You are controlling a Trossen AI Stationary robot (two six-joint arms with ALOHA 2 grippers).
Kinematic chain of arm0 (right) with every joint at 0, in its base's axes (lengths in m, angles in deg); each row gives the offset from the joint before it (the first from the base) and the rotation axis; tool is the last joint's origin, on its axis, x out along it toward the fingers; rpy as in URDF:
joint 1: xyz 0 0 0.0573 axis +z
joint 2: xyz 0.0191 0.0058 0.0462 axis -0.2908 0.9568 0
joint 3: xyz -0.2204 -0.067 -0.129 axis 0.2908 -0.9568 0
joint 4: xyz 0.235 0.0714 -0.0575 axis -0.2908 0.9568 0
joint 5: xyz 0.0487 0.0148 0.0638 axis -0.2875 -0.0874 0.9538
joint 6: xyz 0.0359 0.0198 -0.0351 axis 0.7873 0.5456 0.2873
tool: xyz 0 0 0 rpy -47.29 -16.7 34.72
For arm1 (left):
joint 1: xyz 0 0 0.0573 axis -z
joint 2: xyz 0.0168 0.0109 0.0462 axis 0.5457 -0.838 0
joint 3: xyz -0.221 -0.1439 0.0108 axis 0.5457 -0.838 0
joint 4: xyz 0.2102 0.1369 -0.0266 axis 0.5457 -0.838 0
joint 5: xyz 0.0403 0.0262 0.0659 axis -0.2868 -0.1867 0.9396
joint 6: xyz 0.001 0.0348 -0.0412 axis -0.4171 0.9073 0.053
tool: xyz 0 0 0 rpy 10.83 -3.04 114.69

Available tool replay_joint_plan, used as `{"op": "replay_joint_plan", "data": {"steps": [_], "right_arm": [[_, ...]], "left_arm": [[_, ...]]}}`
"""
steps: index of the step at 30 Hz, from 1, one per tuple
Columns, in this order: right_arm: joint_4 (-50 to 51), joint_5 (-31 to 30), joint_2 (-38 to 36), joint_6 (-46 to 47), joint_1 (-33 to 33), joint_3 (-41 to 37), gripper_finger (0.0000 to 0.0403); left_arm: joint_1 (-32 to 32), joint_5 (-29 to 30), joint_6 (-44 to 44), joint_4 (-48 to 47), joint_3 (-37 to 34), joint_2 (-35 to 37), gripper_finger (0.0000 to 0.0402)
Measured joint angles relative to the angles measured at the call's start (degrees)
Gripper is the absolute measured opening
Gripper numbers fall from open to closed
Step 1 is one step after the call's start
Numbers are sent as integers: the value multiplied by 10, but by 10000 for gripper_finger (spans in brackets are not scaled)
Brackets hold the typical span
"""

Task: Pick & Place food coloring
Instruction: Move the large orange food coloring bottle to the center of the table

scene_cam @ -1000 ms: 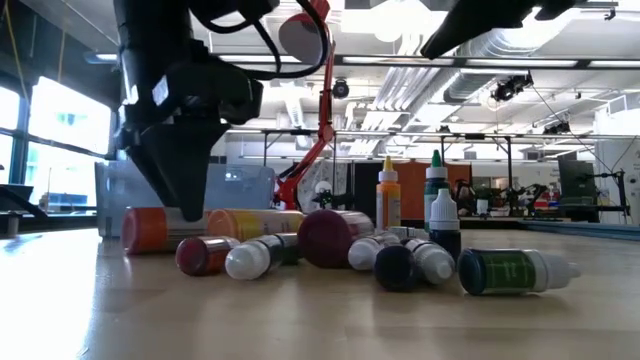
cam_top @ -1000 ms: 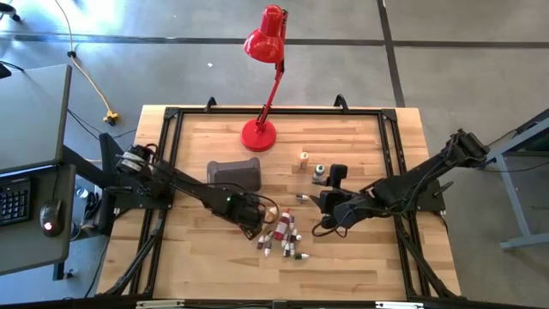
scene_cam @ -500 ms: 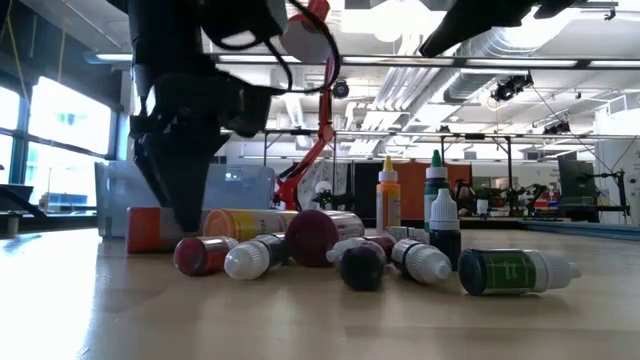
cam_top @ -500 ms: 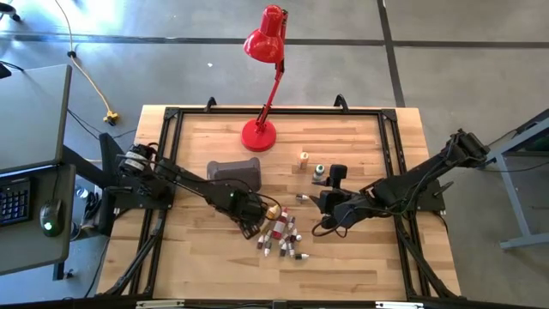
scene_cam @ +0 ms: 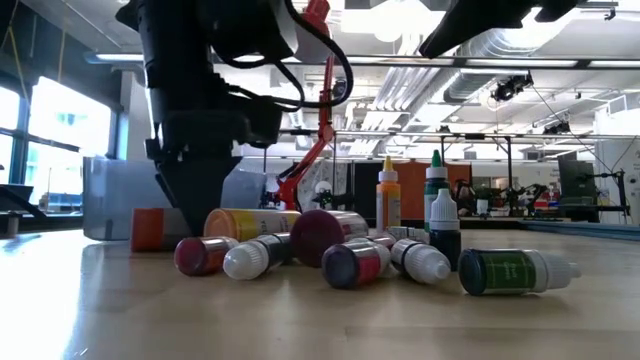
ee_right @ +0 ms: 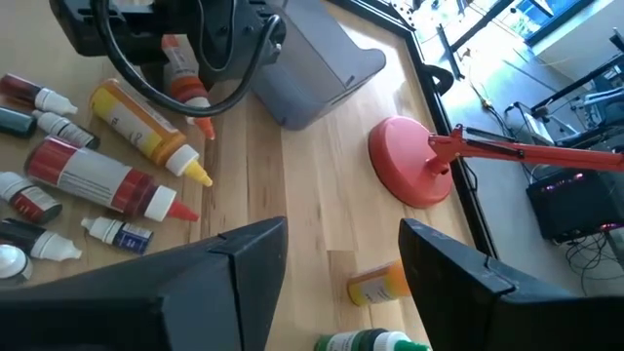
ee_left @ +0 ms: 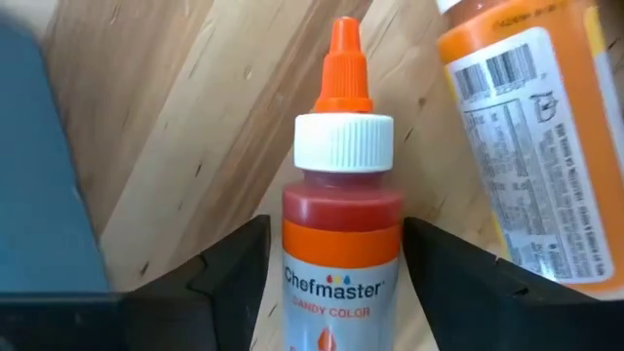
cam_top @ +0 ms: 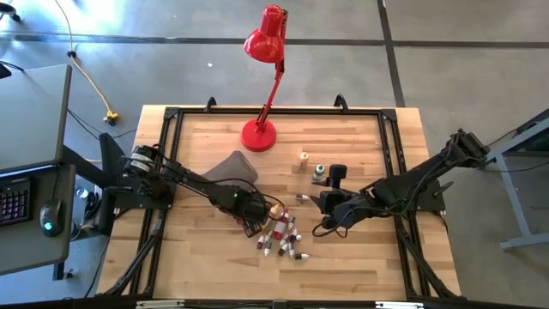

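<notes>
Food coloring bottles (cam_top: 280,236) were seen lying in a loose heap near the middle of the wooden table (cam_top: 360,266), most of them on their sides. One orange bottle (ee_left: 340,244) was placed directly between the dark fingers (ee_left: 234,278) of the left gripper (cam_top: 255,209), at the heap's edge just beside the grey tub (cam_top: 230,167). In the left wrist view its long axis was pointed straight forward from the gripper, the cap leading. The fingers were set against its sides, but a firm hold could not be confirmed. The left arm was judged to be much nearer to this bottle.

The bottle looked like smooth soft plastic, round in section, with a white ribbed collar and an orange conical tip. A larger orange-yellow bottle (ee_left: 526,136) with a printed label was lying close beside it.

The right gripper (cam_top: 329,209) was waiting beside the heap, its fingers spread apart and empty.
</notes>
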Motion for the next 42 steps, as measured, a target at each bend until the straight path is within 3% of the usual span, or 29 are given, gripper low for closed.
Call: {"op": "replay_joint_plan", "data": {"steps": [10,20,28,33,37,42], "right_arm": [[-4,0,0,0,0,0,193],[-28,-4,0,-4,0,0,192],[-33,-12,0,33,1,0,192],[-30,-77,-15,-1,26,-1,192],[-30,-124,-55,-15,50,-1,192],[-25,-129,-111,-10,77,-1,192]], "left_arm": [[0,0,0,4,1,0,135],[0,27,47,-75,93,5,138],[0,184,138,-125,218,6,138],[-1,298,226,-133,277,6,138],[-5,353,284,-210,344,11,138],[-10,440,293,-312,429,35,138]]}}
